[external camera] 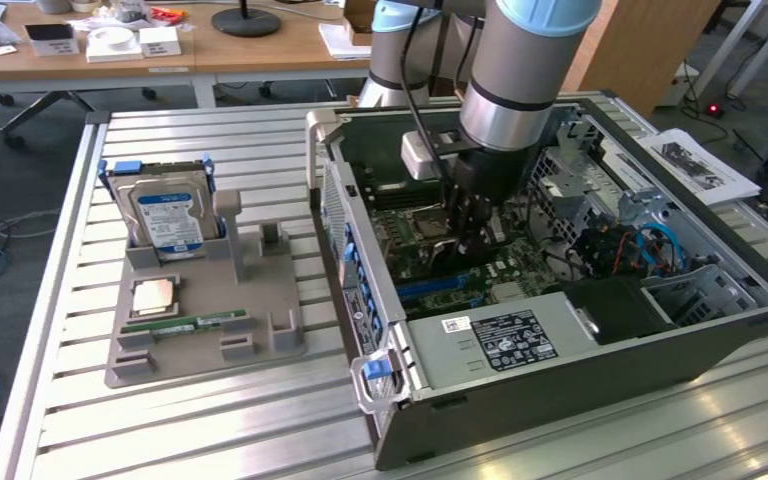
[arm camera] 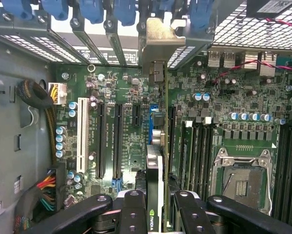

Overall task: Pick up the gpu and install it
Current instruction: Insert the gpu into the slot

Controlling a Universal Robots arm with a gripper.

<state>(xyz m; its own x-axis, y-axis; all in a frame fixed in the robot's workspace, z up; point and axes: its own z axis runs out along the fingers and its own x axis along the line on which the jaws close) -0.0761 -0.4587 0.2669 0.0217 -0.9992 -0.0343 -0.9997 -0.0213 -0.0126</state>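
**Clearance record: open computer case point(external camera: 651, 370)**

- Top opening: lying open upward. The arm point(external camera: 511, 90) is hanging down through its middle and taking up only part of it.
- Near end: the power supply point(external camera: 504, 335) is blocking it.
- Exterior view's right: the drive cage point(external camera: 704, 285) and blue cables point(external camera: 651, 245) are crowding this side.
- Motherboard point(arm camera: 136, 87): the gpu point(arm camera: 155, 170) is standing on edge in the gripper point(arm camera: 158, 197), filling the lane beside the two black slots point(arm camera: 109, 141).
- Board edge: a wire bundle point(arm camera: 36, 95) and upright capacitors point(arm camera: 60, 141) are flanking the white slot point(arm camera: 81, 129).
- Rear wall: blue latches point(arm camera: 94, 9) are overhanging the slot openings.
- Free room: the white slot and the black slots are lying bare. An open strip of table point(external camera: 224, 140) is running between the case and the parts tray point(external camera: 204, 345).
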